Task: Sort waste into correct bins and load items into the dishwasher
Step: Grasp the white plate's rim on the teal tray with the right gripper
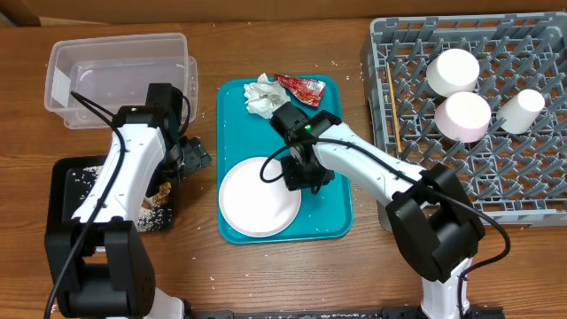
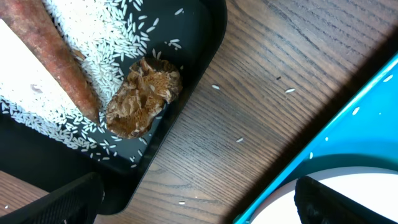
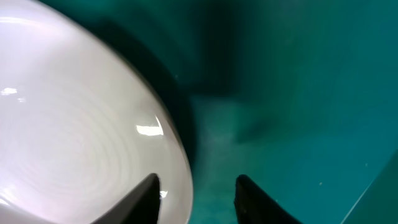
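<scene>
Rundown of the table: the plate (image 1: 257, 199) sits on the near half of the teal tray (image 1: 335, 208), and the right gripper (image 1: 306, 177) is down at the plate's right rim. On the right wrist cam its fingers (image 3: 144, 198) are parted with the rim running between them — one over the white, the other over the teal. It looks unclamped to me, though that view is pretty blurry, so I can't swear there's no contact.

The left gripper (image 1: 190, 155) hangs over the wooden table (image 1: 292, 44) between the black tray (image 1: 64, 173) and the teal one, jaws spread wide with nothing in them. Its wrist cam shows a corner of the black tray holding rice grains (image 2: 112, 37), the sausage piece (image 2: 59, 59) and the crumbly bit (image 2: 143, 96), which sits right by the tray wall at the sausage's end. A few grains lie loose on the wood.

At the far end of the teal tray the napkin (image 1: 260, 96) and red wrapper (image 1: 301, 89) lie side by side, touching. The clear tub (image 1: 115, 71) is at the far left. The dish rack (image 1: 532, 190) on the right holds one bowl (image 1: 453, 71), a second bowl (image 1: 467, 116) just beside it, the cup (image 1: 523, 108) next to those, and the stick (image 1: 391, 106) along the rack's left edge.
</scene>
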Controlling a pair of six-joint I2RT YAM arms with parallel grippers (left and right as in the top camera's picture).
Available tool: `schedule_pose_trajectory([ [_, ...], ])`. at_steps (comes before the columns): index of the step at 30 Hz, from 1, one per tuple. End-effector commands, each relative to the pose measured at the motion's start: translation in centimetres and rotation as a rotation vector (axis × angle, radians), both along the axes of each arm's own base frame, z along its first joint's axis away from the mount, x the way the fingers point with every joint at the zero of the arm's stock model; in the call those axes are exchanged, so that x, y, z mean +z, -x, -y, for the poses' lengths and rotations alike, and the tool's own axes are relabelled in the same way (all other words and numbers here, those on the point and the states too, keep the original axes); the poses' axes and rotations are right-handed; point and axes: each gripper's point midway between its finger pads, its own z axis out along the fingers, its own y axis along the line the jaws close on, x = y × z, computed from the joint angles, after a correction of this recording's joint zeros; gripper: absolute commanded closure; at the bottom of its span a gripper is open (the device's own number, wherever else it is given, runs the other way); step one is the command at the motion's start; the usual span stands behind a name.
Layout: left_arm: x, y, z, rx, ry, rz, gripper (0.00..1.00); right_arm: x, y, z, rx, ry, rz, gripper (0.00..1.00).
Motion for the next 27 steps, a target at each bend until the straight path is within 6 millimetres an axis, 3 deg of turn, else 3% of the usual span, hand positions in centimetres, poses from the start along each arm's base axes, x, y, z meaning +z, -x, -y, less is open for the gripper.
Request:
schedule_pose_trajectory([
  [1,-0.3,0.0,-0.2,0.02,-0.013,-0.007,0.0,-1.1,0.6,0.1,-0.003,0.013,-0.04,0.7],
  [4,-0.3,0.0,-0.2,0.02,-0.013,-0.006,0.0,-1.1,0.8,0.2,-0.027,0.019,-0.048,0.73],
  [13,-0.3,0.0,-0.2,0.02,-0.013,-0.006,0.0,-1.3,1.2,0.4,-0.04,0.028,-0.071,0.7],
  [27,-0.3,0.0,-0.2,0.02,-0.013,-0.006,0.0,-2.4,1.0,-0.2,-0.031,0.011,-0.051,0.73],
])
